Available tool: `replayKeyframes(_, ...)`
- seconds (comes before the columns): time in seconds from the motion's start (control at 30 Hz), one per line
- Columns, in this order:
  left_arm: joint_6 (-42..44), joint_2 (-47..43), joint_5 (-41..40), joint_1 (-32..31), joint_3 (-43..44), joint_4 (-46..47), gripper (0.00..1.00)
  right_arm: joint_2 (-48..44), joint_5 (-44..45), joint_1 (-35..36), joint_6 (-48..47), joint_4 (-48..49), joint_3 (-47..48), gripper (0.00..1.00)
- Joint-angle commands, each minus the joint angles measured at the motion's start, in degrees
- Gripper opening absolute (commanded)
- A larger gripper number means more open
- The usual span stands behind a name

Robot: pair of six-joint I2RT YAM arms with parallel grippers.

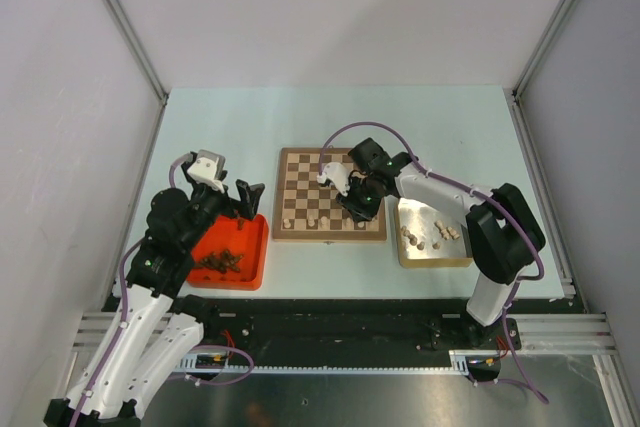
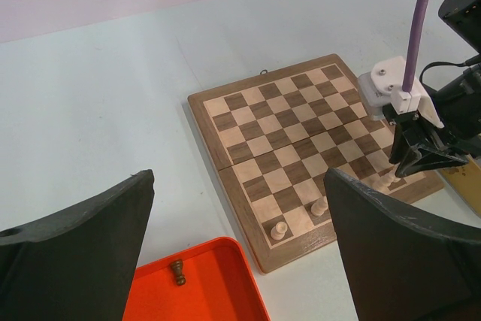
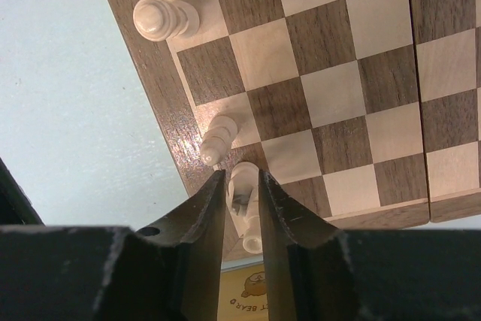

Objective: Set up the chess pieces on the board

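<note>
Right hand (image 3: 241, 180) opening around pale chessman (image 3: 245, 202); left hand (image 2: 239, 178) apart beside red tray (image 2: 222, 287) of dark chessmen (image 1: 222, 260).

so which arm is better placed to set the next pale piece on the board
Right. The right tool is opening around a pale piece over the near edge of the board, beside other pieces already set there. The left tool hangs open and empty by the red tray.

Several pale chess pieces (image 2: 279, 229) on the board (image 2: 301, 133), right gripper (image 2: 406, 167) nearby
</note>
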Motion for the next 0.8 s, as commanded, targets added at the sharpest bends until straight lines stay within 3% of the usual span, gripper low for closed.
replayKeyframes(0.0,2.0,0.1,-0.2,-0.1,-0.1,1.3,1.00,-0.6,-0.5,-0.2,0.8,0.8,2.0,0.29)
replayKeyframes(0.27,2.0,0.1,-0.2,-0.1,-0.1,1.3,1.00,-4.5,-2.8,-2.3,0.7,-0.1,2.3,0.35)
replayKeyframes(0.43,2.0,0.1,0.5,-0.1,0.0,1.3,1.00,-9.6,-7.8,-4.5,-1.7,-3.2,2.4,0.45)
replayKeyframes(0.57,2.0,0.7,1.7,0.0,0.1,1.3,1.00,-12.2,-12.0,-8.8,-4.0,-6.6,2.4,0.48)
replayKeyframes(0.77,-2.3,2.2,6.4,0.0,1.7,1.3,1.00,-15.8,-20.1,-21.9,-9.2,-14.3,1.7,0.48)
